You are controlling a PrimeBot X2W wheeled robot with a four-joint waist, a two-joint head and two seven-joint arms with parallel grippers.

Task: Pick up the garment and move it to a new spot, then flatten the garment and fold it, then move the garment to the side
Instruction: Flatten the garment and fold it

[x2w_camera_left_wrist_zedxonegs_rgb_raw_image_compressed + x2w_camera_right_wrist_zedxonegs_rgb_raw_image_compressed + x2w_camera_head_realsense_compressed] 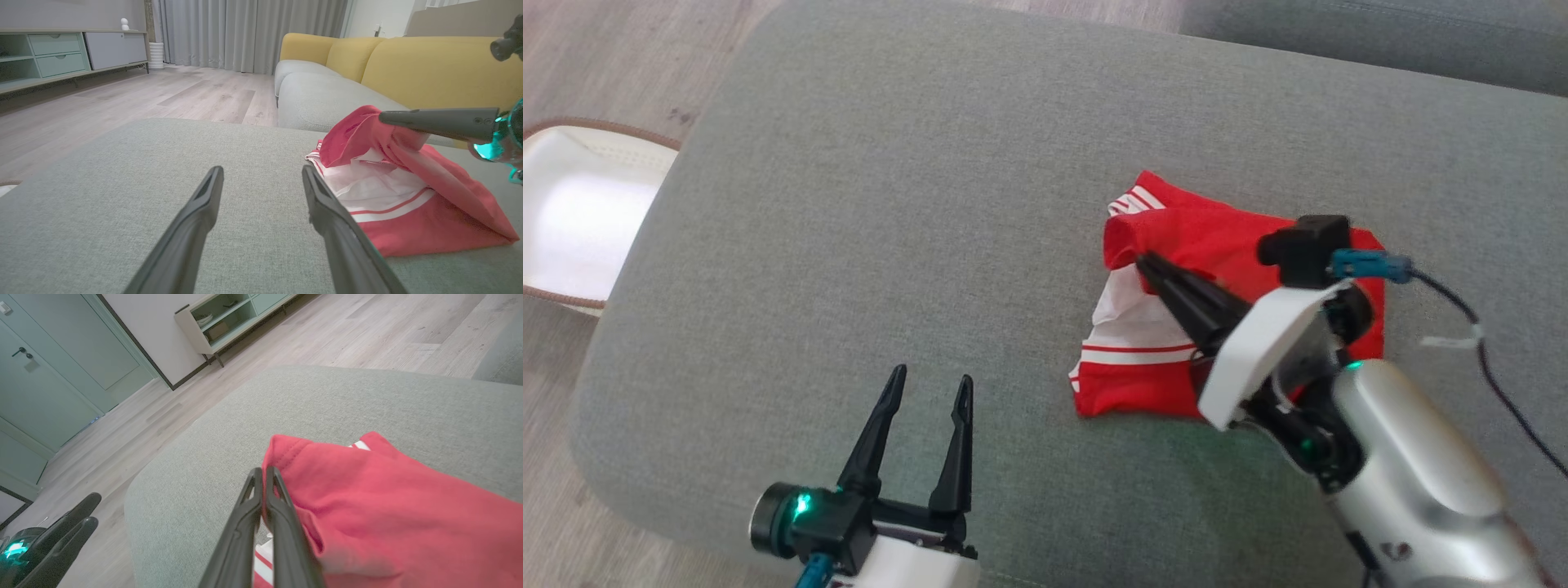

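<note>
From the head view, the red-and-white garment (1225, 237) lay on the right half of the grey ottoman (890, 204). The right gripper (1145, 263) had its fingers closed on a red fold near the garment's far left corner, and the left gripper (931, 377) stood spread and empty over the ottoman's near edge. In the left wrist view, the left gripper (261, 171) hung open above bare ottoman, and the garment (408, 220) tented up to the right gripper (382, 117). In the right wrist view, the right gripper (263, 471) pinched the garment (388, 506) at its hem. This looked like the folding step. The next move would likely call for carrying that fold across and laying it square.
</note>
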